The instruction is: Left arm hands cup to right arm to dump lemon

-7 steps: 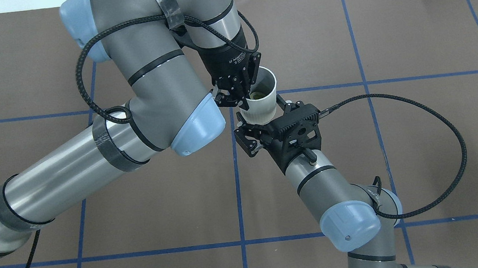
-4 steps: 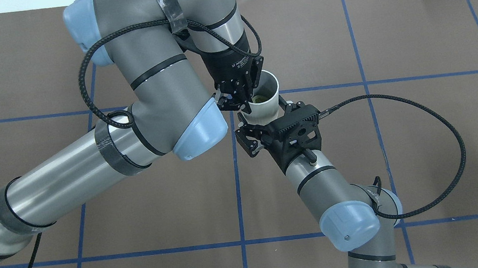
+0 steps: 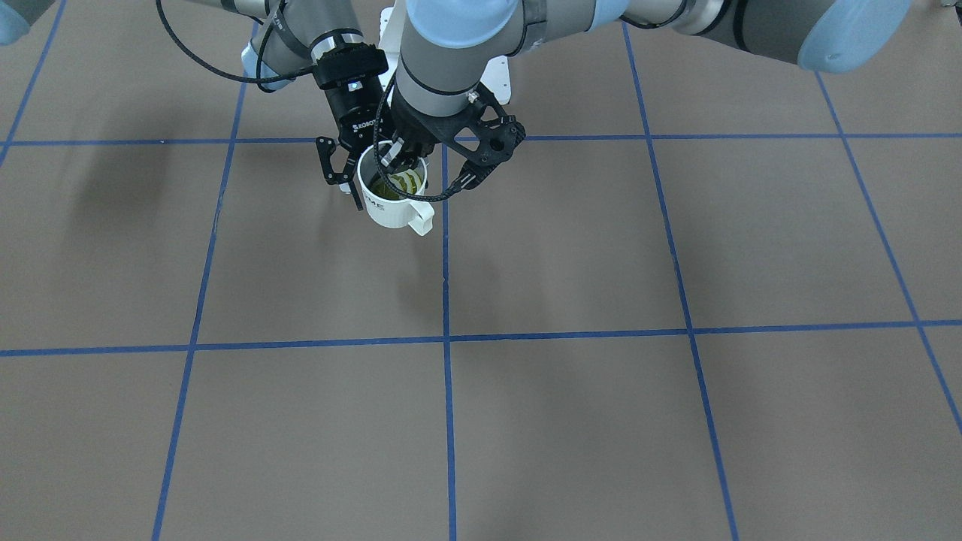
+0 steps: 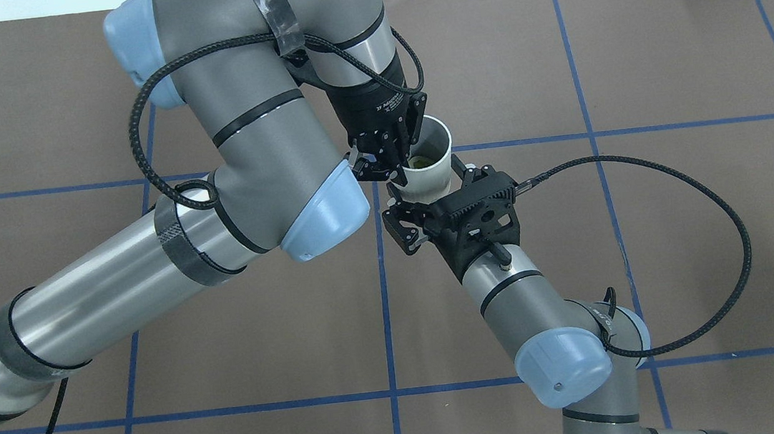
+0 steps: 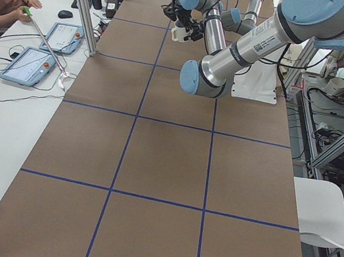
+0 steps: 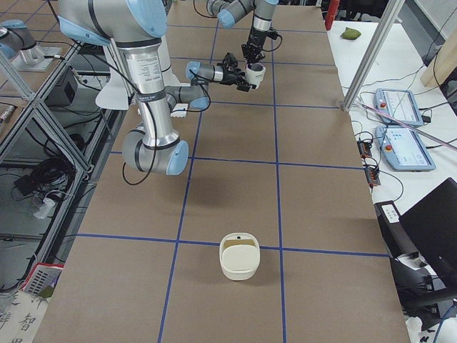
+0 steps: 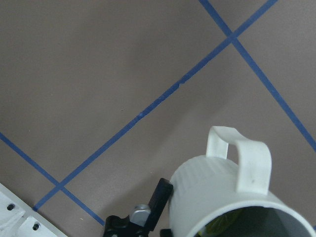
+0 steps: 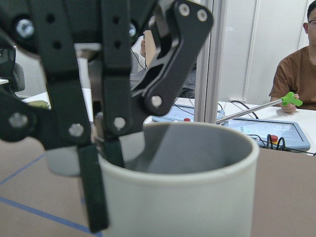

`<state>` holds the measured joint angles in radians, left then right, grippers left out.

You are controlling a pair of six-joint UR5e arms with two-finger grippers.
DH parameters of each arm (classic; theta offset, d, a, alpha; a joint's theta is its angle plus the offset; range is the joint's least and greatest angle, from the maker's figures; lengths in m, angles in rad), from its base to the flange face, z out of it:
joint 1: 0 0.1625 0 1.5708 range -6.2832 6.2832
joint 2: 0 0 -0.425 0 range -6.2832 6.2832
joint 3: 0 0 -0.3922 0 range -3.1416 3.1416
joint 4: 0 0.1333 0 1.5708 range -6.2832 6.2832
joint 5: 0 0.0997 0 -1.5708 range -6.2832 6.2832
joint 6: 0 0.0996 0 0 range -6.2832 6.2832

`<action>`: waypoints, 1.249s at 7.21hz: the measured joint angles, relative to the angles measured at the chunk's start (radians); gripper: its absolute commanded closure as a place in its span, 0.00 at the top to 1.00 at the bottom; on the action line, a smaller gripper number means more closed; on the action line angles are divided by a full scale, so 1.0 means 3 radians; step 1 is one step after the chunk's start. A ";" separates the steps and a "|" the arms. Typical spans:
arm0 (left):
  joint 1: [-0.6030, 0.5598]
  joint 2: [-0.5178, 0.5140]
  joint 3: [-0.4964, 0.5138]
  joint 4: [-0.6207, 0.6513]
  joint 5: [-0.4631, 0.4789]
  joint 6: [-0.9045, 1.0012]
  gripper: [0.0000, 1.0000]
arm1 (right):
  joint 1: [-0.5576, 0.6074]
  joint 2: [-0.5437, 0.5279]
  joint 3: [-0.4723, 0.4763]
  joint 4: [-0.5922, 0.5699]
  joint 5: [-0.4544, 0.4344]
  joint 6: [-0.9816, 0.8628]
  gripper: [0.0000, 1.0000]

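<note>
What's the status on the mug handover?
Left gripper shut on rim of white loop-handled mug, aloft. Right gripper open around its body. Striped yellow-green lemon piece inside. Cream bowl sits well away.

Legend: "ROBOTIQ" is printed on the right gripper; lettering ending "ME" is borne by the cup; print beginning "2F" is seen on the right gripper.

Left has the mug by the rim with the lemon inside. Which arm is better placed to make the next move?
Right. The right gripper, open, flanks the body of the cup and looks ready to close on it. The left gripper is pinching the rim and should just hold until then.
</note>
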<state>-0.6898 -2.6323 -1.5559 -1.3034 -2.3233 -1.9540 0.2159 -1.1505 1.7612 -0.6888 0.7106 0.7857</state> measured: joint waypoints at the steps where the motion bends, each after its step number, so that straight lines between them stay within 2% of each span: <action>1: 0.0000 0.0000 -0.0002 0.0002 0.0000 -0.0001 0.00 | -0.0005 0.0000 0.0000 0.0000 -0.0001 0.0000 0.98; 7: 0.0022 0.0000 -0.0021 0.0003 -0.0002 -0.0001 0.00 | -0.0019 0.0000 -0.0001 0.0000 -0.0003 0.0003 0.97; 8: 0.0024 0.0000 -0.0023 0.0003 -0.0002 -0.0001 0.00 | -0.0019 0.0000 -0.0001 0.0000 -0.0002 0.0004 0.89; 9: 0.0024 0.0001 -0.0024 0.0003 -0.0002 -0.0001 0.26 | -0.0018 0.0000 -0.0001 0.0000 -0.0002 0.0004 0.70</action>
<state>-0.6827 -2.6320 -1.5630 -1.3024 -2.3240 -1.9543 0.2106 -1.1505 1.7610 -0.6888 0.7102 0.7869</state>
